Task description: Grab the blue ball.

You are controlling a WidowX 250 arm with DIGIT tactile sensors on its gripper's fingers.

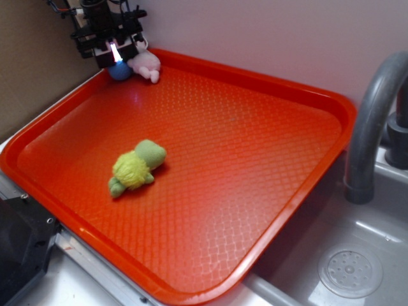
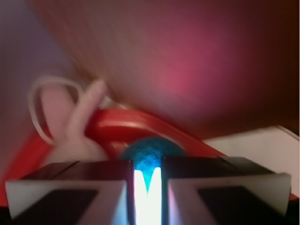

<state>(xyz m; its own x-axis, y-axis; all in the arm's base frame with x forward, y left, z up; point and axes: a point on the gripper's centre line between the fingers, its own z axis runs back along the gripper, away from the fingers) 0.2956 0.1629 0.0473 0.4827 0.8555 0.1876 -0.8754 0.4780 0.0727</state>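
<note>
Step in hand: lifting the ball [image 1: 119, 71], jaws already shut. The gripper [image 1: 115, 56] sits at the tray's [image 1: 331, 108] far corner, low over the tray floor, with the ball directly beneath and partly between the jaws.

Wrist view: the two dark jaw pads [image 2: 93, 171] stand close together, only a narrow bright slit left between them. The ball's blue top shows just past the slit, centred on it. Jaws read as shut and pinching the ball, but the actual contact faces are hidden behind the pads, so a firm hold is judgement, not observation. View is also motion-blurred.

Pink plush [image 1: 147, 64] lies just beside the jaws on one side, touching or almost touching the ball; its ear or loop shows next to the pad in the wrist view. I cannot tell if any of it is caught in the grip. Turtle [image 1: 135, 167] is well apart from the jaws, mid-tray.

Next move, as I judge it: keep lifting straight up. Watch for the pink plush dragging along and for the ball rolling out of a shallow pinch.
</note>
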